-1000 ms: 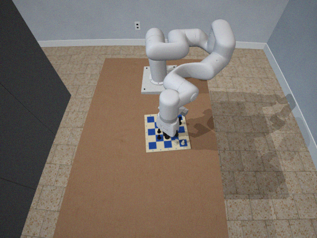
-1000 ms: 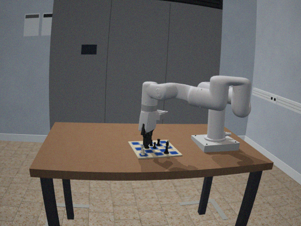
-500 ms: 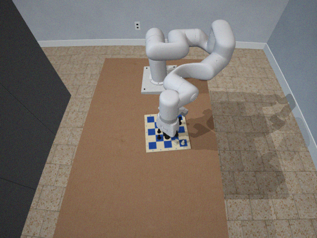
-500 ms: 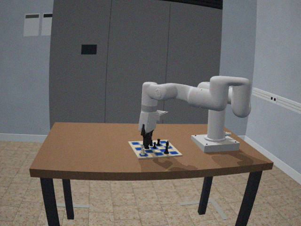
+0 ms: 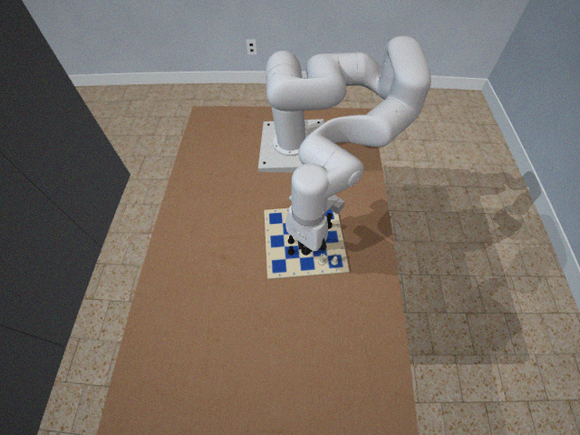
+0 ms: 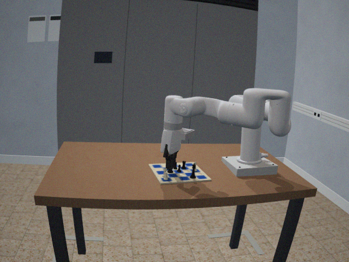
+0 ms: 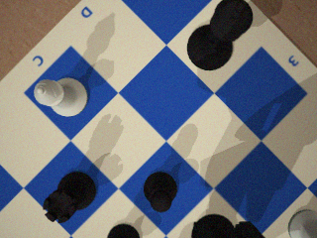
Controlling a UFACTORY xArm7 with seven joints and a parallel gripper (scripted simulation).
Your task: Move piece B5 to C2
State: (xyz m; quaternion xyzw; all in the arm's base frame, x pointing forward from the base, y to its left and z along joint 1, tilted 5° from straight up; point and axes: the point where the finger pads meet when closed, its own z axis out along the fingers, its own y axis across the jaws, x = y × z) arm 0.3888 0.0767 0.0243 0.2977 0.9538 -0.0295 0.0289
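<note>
The blue and cream chessboard (image 5: 268, 243) (image 6: 183, 182) (image 7: 30, 144) lies on the table in front of the arm's base. My gripper (image 5: 305, 246) (image 6: 170, 162) points straight down over the middle of the board and is shut on a black piece (image 6: 170, 168). The piece hangs upright with its foot at or just above the board; I cannot tell which. The wrist view shows a white bishop (image 7: 61, 96) on a blue square by the letter C, a black pawn (image 7: 159, 189), a black piece (image 7: 66, 195) at lower left and another black piece (image 7: 213, 42) at the top.
Two white pieces (image 5: 322, 260) (image 5: 335, 259) stand at the board's near right corner. A tall black piece (image 6: 193, 171) and two black pawns (image 6: 184, 165) (image 6: 179, 168) stand close to the gripper. The arm's base plate (image 6: 249, 167) is to the right on the brown table (image 6: 98, 174).
</note>
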